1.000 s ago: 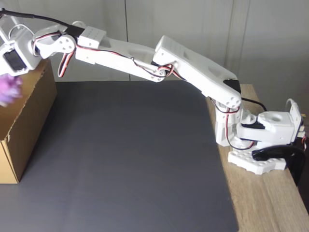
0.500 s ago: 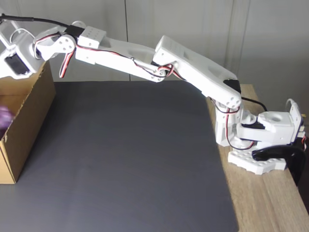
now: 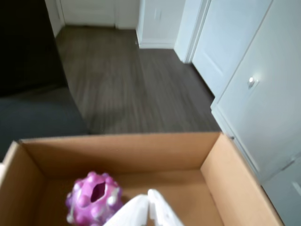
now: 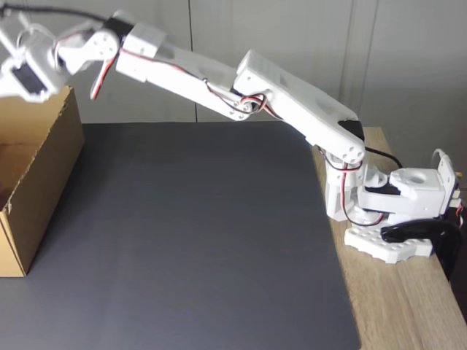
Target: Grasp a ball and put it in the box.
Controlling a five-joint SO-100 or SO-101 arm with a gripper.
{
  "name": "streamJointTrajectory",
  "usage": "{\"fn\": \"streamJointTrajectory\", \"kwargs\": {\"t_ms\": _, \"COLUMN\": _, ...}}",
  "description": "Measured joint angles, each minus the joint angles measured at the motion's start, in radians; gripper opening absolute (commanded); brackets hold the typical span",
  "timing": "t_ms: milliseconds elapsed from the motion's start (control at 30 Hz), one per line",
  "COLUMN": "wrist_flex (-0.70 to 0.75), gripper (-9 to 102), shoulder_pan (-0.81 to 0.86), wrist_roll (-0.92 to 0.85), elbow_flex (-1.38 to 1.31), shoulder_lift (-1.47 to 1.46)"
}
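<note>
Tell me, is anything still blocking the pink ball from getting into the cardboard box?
Nothing visible is. In the wrist view the ball already lies on the floor inside the box, beside the white gripper, which is not holding it.

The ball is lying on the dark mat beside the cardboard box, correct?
Not quite. The ball is lying inside the cardboard box, on its floor, not on the dark mat beside it. The wrist view shows this.
</note>
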Motion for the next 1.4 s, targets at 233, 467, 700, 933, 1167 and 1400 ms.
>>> {"fn": "streamJointTrajectory", "kwargs": {"t_ms": 233, "wrist_flex": 0.293, "gripper": 0, "shoulder_pan": 0.000, "wrist_roll": -0.048, "elbow_flex": -0.133, "shoulder_lift": -0.011}}
{"fn": "streamJointTrajectory", "kwargs": {"t_ms": 467, "wrist_flex": 0.433, "gripper": 0, "shoulder_pan": 0.000, "wrist_roll": -0.048, "elbow_flex": -0.135, "shoulder_lift": 0.060}}
{"fn": "streamJointTrajectory", "kwargs": {"t_ms": 700, "wrist_flex": 0.607, "gripper": 0, "shoulder_pan": -0.003, "wrist_roll": -0.025, "elbow_flex": -0.107, "shoulder_lift": 0.195}}
{"fn": "streamJointTrajectory", "kwargs": {"t_ms": 933, "wrist_flex": 0.617, "gripper": 0, "shoulder_pan": -0.005, "wrist_roll": -0.008, "elbow_flex": 0.184, "shoulder_lift": 0.465}}
{"fn": "streamJointTrajectory", "kwargs": {"t_ms": 1167, "wrist_flex": 0.560, "gripper": 0, "shoulder_pan": 0.009, "wrist_roll": 0.046, "elbow_flex": 0.512, "shoulder_lift": 0.727}}
{"fn": "streamJointTrajectory", "kwargs": {"t_ms": 1400, "wrist_flex": 0.531, "gripper": 0, "shoulder_pan": 0.061, "wrist_roll": 0.081, "elbow_flex": 0.805, "shoulder_lift": 0.965}}
